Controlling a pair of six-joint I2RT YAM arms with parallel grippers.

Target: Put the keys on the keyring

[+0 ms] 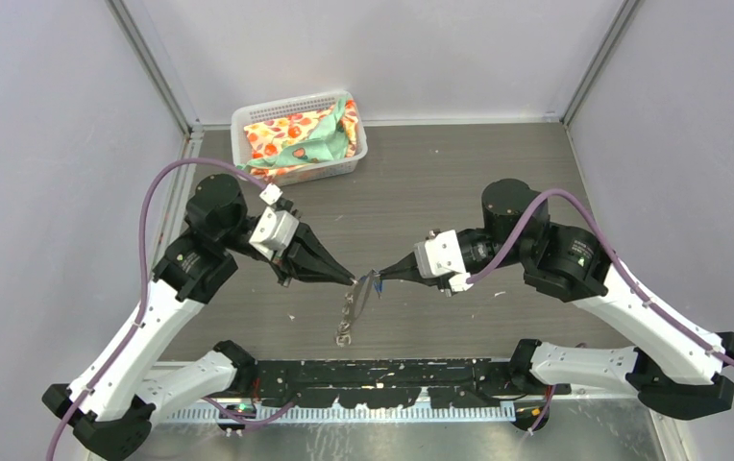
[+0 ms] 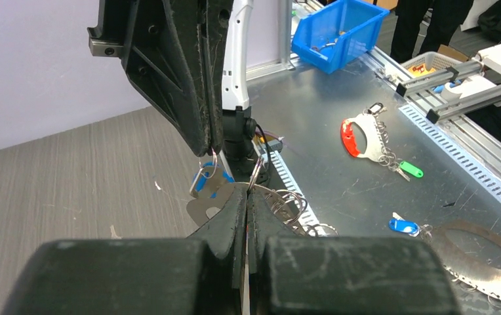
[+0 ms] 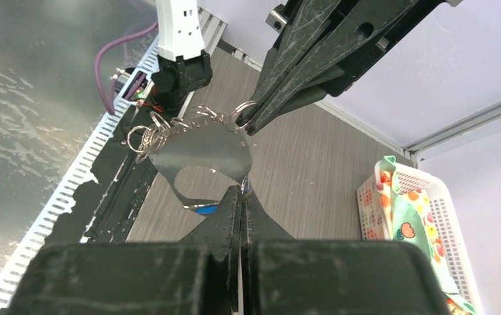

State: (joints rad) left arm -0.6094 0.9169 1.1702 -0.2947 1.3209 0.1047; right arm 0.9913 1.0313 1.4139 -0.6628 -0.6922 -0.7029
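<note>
The light, slippery keyring (image 3: 208, 154) is being clamped at 4 o'clock by the right hand (image 3: 242, 188) and, seemingly, at 1 o'clock by the left hand (image 3: 250, 125).

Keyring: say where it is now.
Top view: the pale silvery flat metal keyring is held centrally over the grey table, between the left gripper and right gripper, whose jaws pinch it.

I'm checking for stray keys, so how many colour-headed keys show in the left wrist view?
2. A green key and a blue key lie on the metal bench beyond. Others may be hidden.
</note>
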